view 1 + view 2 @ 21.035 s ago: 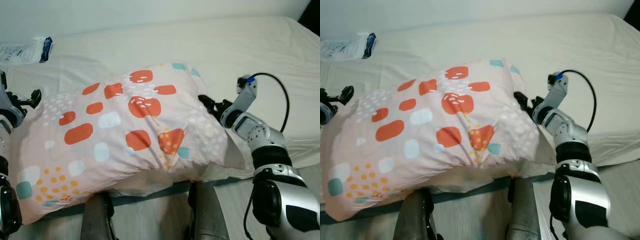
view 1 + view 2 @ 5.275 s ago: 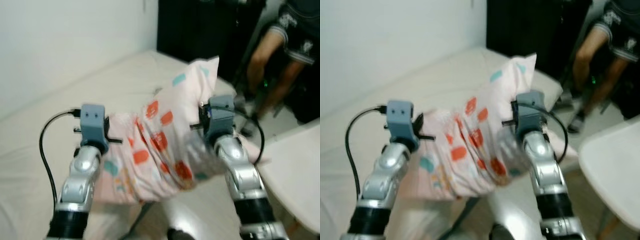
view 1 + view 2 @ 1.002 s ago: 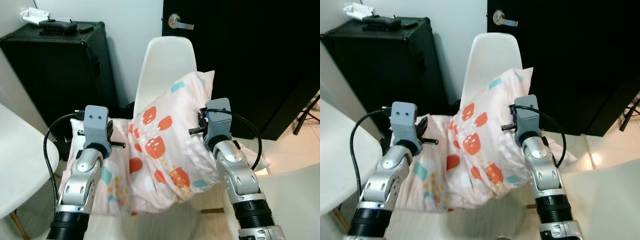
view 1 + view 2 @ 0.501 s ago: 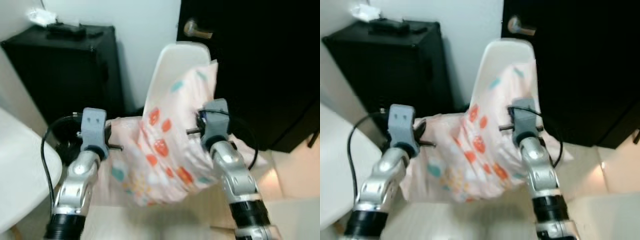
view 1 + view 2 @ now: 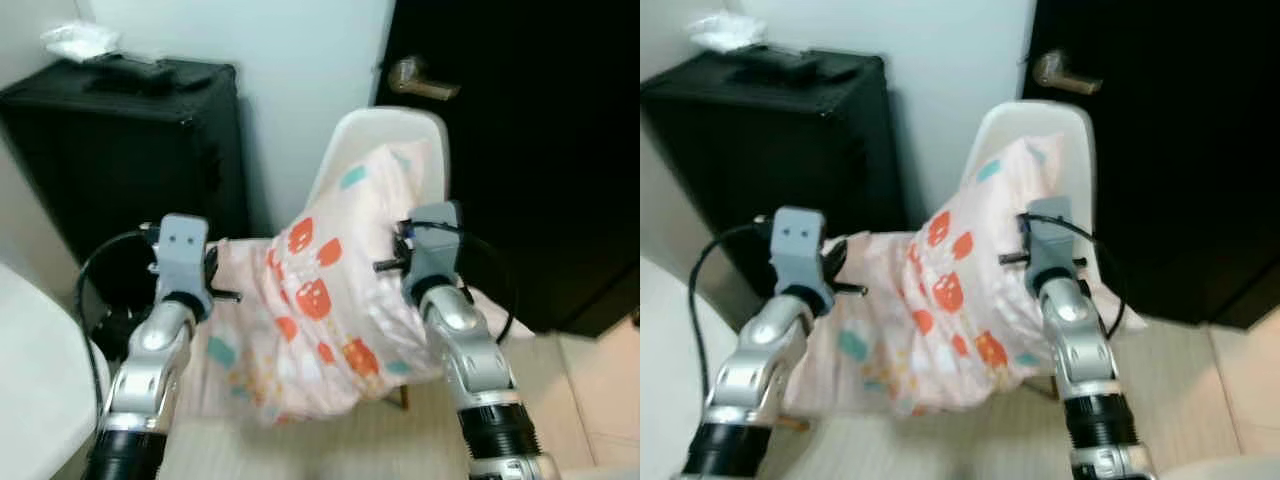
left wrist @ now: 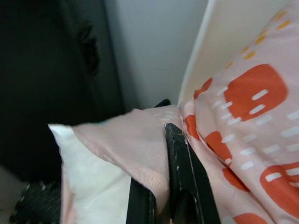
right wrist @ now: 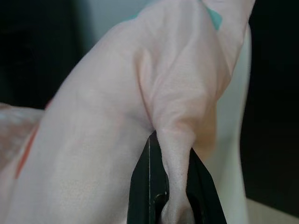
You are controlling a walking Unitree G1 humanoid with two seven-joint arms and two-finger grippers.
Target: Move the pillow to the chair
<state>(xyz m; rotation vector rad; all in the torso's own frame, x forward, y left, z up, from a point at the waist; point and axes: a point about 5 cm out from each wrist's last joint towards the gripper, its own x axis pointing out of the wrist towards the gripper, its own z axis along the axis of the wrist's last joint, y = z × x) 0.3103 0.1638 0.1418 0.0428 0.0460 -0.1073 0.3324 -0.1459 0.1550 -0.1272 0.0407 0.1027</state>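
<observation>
Both my grippers are clamped on the pillow (image 5: pixel 320 300), which hangs between them in front of the white chair (image 5: pixel 385 140), its upper corner against the chair back. Left gripper (image 6: pixel 161 196) has its black fingers (image 6: pixel 184 177) pinched narrow on a fold at the pillow's edge; right gripper (image 7: pixel 161 186) is squeezed tight on a bunched pleat of the cover. That cover is pale pink with orange blocks, teal squares and small white dashes, creased and sagging
</observation>
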